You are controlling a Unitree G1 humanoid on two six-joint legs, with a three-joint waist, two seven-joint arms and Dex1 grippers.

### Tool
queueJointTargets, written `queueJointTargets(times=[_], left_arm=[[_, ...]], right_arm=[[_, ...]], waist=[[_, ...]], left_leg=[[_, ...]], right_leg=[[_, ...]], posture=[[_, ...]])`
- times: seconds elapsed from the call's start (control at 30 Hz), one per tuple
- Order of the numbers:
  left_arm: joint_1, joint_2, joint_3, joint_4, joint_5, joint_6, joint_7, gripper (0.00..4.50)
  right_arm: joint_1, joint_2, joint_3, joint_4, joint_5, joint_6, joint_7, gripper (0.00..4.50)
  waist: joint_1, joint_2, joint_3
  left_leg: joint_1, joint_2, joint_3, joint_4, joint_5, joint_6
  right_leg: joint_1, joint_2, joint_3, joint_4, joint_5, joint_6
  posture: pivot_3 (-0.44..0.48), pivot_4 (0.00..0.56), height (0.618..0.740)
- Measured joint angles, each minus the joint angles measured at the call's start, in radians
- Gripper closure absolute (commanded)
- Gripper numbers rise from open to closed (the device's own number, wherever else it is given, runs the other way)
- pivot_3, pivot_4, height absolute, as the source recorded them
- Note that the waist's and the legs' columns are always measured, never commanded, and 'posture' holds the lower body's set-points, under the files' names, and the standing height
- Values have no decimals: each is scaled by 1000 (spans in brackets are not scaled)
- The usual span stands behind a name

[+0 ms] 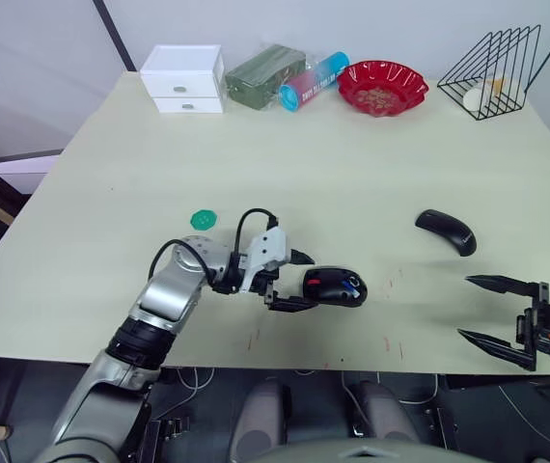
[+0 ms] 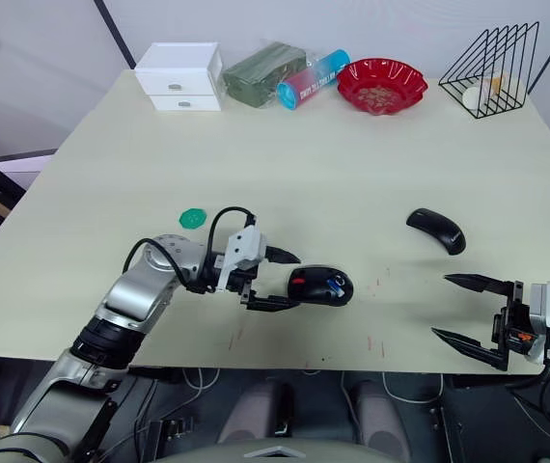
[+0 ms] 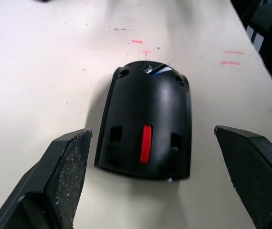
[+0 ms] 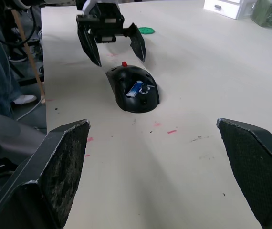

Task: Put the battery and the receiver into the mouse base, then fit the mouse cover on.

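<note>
The black mouse base lies near the table's front edge, with red parts showing. The battery, white with a blue end, sits inside it. I cannot make out the receiver. My left gripper is open, and its fingers flank the near end of the base without touching it. The glossy black mouse cover lies by itself to the right, farther back. Right of the base, at the front edge, my right gripper is open and holds nothing.
A flat green disc lies just beyond my left arm. Along the far edge stand a white drawer box, a green packet, a tube, a red bowl and a wire rack.
</note>
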Motion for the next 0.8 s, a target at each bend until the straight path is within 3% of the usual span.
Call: queueJointTargets(times=[0.2,0.37,0.8], left_arm=[[101,95,153,-29,-148,21,-78,120],[149,114,256,-29,-210,-32,-103,120],[270,173,349,-116,-277,-79,-115,120]], right_arm=[[-16,3,-2,23,0,1,-24,0],[-95,2,-1,85,-56,11,-128,0],[-301,-53,38,314,-204,137,-324,0]], waist=[[-3,2,1],[0,2,1],[-3,3,2]], left_leg=[[1,1,0,0,0,0],[0,0,2,0,0,0],[1,1,6,-1,0,0]], right_leg=[[0,0,0,1,0,0],[0,0,1,0,0,0],[-1,0,3,0,0,0]], posture=[[0,150,740],[0,150,740],[0,150,740]])
